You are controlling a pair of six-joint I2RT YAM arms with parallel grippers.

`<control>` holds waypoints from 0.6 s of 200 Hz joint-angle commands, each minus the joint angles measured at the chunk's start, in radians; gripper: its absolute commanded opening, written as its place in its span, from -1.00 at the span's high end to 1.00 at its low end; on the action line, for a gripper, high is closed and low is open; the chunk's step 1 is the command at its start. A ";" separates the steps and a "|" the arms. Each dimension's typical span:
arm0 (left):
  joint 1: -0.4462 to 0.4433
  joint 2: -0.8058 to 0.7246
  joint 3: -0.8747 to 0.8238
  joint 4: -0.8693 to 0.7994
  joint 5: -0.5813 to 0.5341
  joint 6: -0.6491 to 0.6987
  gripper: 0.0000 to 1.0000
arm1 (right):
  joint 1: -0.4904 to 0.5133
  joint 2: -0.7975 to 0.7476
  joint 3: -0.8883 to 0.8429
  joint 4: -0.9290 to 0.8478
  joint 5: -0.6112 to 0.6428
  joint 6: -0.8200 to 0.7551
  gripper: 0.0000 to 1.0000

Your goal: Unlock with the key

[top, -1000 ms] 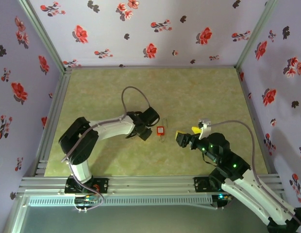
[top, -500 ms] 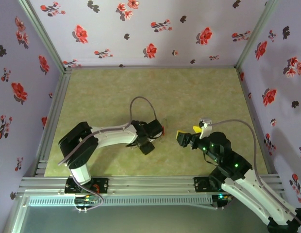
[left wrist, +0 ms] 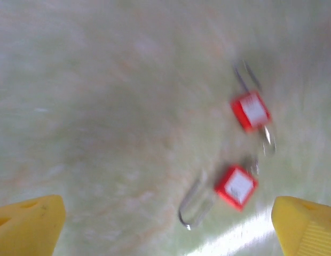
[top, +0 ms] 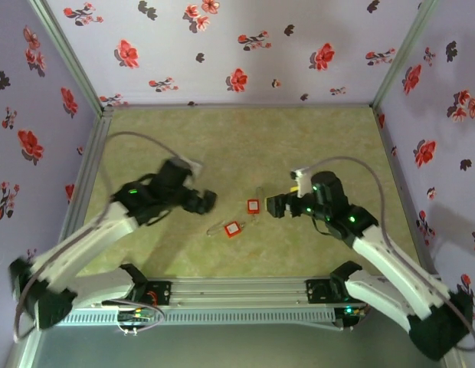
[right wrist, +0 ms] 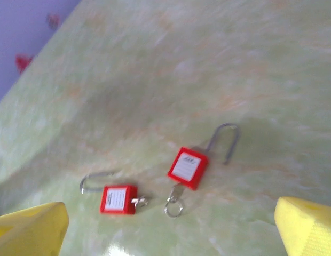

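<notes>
Currently mid-bench [top: 299, 146], well clear of walls [top: 222, 54]: key [right wrist: 175, 196] at red padlock [right wrist: 188, 167] base, axis in line with shackle [right wrist: 227, 140], ring [right wrist: 173, 209] toward near edge. Both wide open, empty: left tool [left wrist: 165, 229], right tool [right wrist: 168, 226].

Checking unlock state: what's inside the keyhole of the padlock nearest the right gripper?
A small key with a ring sticks out of that padlock's base; its blade is hidden inside the body.

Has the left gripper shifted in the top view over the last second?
Yes. The left gripper has pulled back leftward, toward the left rail, away from the near red padlock it was beside.
</notes>
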 commanded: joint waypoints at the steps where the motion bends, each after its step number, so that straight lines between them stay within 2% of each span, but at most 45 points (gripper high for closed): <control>1: 0.088 -0.157 -0.008 0.022 0.048 -0.149 -0.99 | 0.097 0.190 0.117 -0.110 -0.162 -0.382 -0.99; 23: 0.122 -0.196 0.069 -0.006 0.046 -0.125 -0.99 | 0.220 0.411 0.239 -0.276 -0.156 -0.721 -0.99; 47: 0.130 -0.172 0.149 -0.068 0.021 -0.073 -0.99 | 0.276 0.641 0.366 -0.379 -0.105 -0.940 -0.92; 70: 0.133 -0.164 0.171 -0.081 0.000 -0.035 -0.99 | 0.307 0.776 0.462 -0.419 -0.061 -1.050 -0.90; 120: 0.143 -0.171 0.154 -0.073 -0.017 -0.014 -0.99 | 0.328 0.923 0.548 -0.375 -0.037 -1.155 -0.90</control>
